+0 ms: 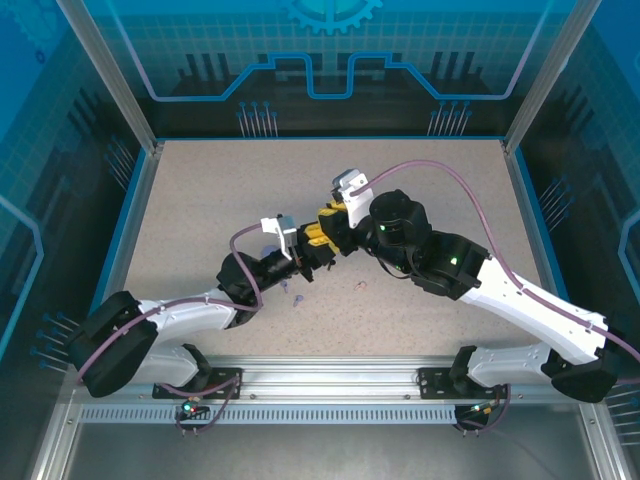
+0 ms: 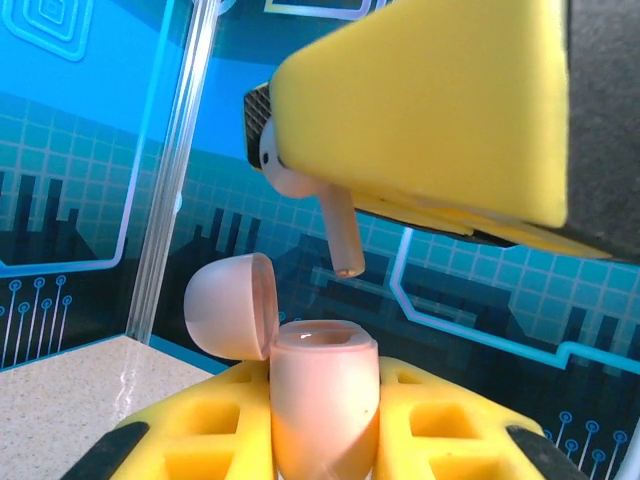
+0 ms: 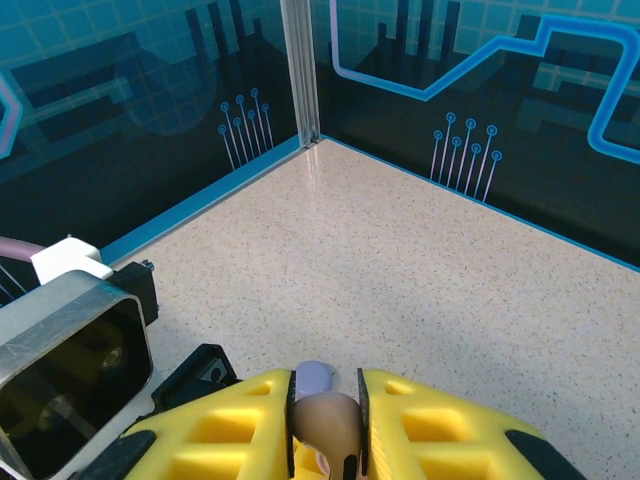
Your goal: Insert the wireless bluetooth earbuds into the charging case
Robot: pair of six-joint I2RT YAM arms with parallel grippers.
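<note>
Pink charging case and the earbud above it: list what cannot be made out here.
- Left wrist view: the charging case is cut off at its base by the bottom edge, and its rim hides the sockets.
- Left wrist view: the earbud has its head covered by the right fingers.
- Top external view: loose bits on the table are too small to identify.

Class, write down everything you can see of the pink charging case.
The case is pale pink, smooth and glossy like plastic, with rounded sides. It stands upright, clamped in the left gripper between its yellow fingers. Its domed lid is open, tipped to the left from a hinge at the rim, baring the top opening. A pale pink earbud hangs above the opening, stem down, not touching. The case's lower part is out of frame.
</note>
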